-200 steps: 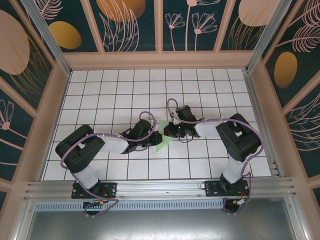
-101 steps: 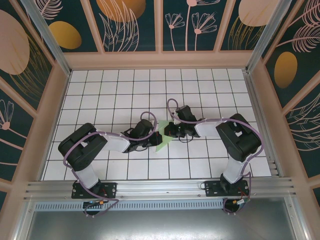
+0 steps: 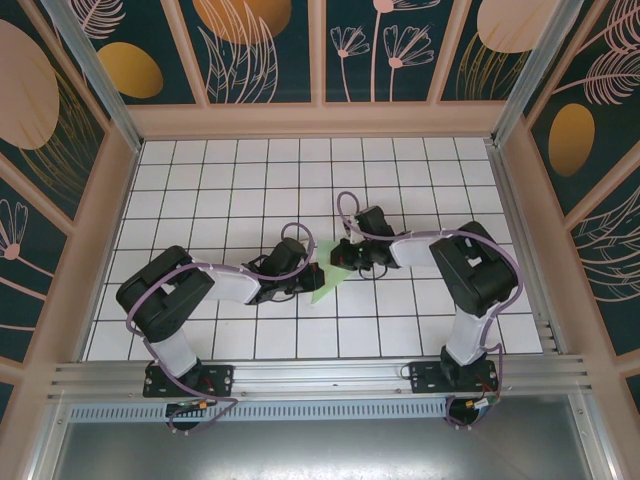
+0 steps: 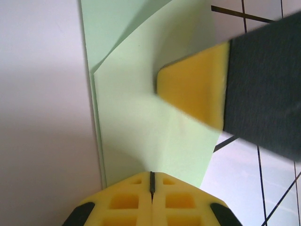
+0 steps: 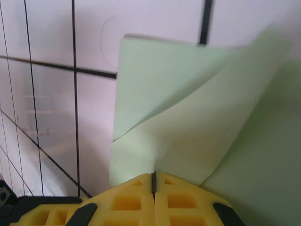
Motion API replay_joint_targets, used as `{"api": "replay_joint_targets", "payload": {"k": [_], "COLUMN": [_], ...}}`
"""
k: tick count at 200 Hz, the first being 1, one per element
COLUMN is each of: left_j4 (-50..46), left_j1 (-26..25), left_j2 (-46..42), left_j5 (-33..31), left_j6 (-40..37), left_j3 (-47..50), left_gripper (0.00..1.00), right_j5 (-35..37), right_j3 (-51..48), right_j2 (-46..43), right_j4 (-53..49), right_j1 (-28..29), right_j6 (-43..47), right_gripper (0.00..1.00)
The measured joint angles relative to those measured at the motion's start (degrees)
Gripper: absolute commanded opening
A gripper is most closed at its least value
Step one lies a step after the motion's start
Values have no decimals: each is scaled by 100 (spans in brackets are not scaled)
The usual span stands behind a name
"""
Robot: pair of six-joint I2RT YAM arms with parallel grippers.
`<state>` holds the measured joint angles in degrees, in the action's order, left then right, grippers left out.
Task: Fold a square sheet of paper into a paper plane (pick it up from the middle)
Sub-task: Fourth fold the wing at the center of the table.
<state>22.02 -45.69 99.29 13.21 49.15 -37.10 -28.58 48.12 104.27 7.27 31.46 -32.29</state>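
Change: my right arm (image 3: 470,268) edges away from the arm bases; paper (image 4: 141,122) stays under both tips.
Left tool (image 4: 151,181): closed, pressing paper.
Right tool (image 5: 154,181): closed, likewise.
Meaning: I judge a crease is underway.

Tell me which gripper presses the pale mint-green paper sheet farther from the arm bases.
The right gripper: it presses the pale mint-green paper sheet at its far part, while the left gripper clamps the near part.
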Motion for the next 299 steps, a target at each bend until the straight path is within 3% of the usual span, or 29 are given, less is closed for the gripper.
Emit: {"api": "replay_joint_targets", "payload": {"k": [38,72,123,176,217,268,299], "left_j4": [210,275,264,260,249,219,216], "left_j1": [2,4,7,7,7,7,4], "left_j2": [-2,-57,-61,-61,-61,-66,-66], "left_j5": [20,46,111,131,131,136,138], "left_j6": [4,24,24,22,22,-7,-46], "left_j3": [125,208,208,208,208,199,197], "left_gripper": [0,0,0,0,0,0,0], "right_j5": [-85,-315,411,289,37,-39,83], "right_j3": [205,358,564,264,256,380,638], "right_j2": [186,315,273,-341,-197,282,461], "right_j4": [-13,-118,-157,-22,20,-24,-20], "right_j1": [-584,-778,-1193,-704,-245,-424,-855], "right_j6": [0,0,44,72,90,216,313], "right_gripper": [0,0,0,0,0,0,0]}}
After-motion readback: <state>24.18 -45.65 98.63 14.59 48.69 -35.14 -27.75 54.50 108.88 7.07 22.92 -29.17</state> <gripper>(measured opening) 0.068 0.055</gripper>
